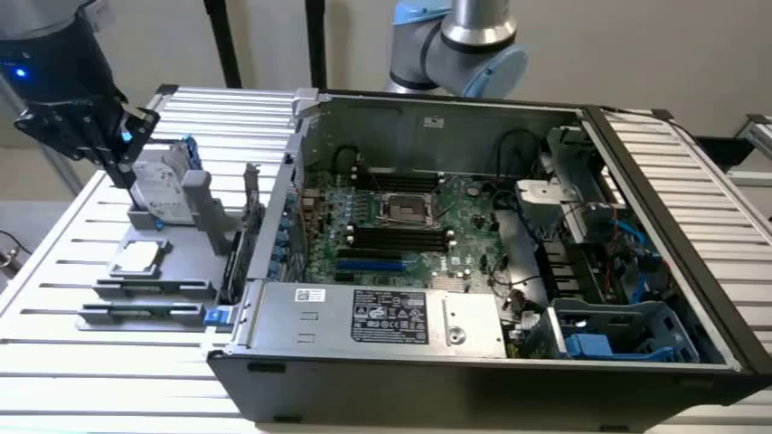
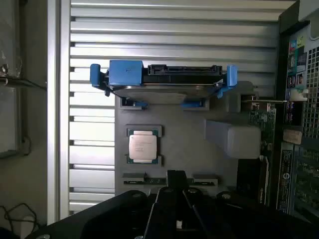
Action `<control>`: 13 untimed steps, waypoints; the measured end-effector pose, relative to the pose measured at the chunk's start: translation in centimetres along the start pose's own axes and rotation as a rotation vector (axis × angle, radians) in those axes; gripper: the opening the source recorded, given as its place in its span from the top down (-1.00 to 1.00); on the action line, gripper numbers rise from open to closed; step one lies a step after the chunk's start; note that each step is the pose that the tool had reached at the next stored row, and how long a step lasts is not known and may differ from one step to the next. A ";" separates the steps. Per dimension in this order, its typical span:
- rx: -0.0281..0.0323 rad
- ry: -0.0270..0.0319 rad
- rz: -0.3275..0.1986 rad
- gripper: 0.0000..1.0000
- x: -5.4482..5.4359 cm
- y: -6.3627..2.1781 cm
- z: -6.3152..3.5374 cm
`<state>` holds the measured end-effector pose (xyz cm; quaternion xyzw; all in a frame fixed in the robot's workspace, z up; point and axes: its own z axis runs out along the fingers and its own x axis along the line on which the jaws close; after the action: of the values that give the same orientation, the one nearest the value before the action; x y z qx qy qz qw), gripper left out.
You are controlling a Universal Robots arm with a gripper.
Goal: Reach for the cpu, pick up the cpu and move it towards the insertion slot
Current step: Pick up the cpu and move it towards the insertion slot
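So, the gripper (image 1: 117, 172) hangs just above the upright hard drive (image 1: 163, 185), and it's closed. The cpu (image 1: 139, 258) lies flat in the grey holder (image 2: 184, 149) on the slatted table (image 1: 72, 362), well apart from the insertion slot (image 1: 408, 210) inside the computer case (image 1: 483, 380).

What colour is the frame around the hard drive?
Blue; the hard drive frame shows best in the wrist view.
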<state>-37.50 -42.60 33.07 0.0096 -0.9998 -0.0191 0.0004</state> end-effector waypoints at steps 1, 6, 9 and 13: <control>0.0000 0.0000 0.000 0.79 0.0 0.00 0.00; 0.0001 0.0001 0.000 0.79 0.0 0.00 0.00; 0.0000 0.0000 0.000 0.79 0.0 0.00 0.00; 0.0001 0.0001 0.000 0.79 0.0 0.00 -0.01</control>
<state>-37.52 -42.61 33.07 0.0096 -0.9998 -0.0191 0.0005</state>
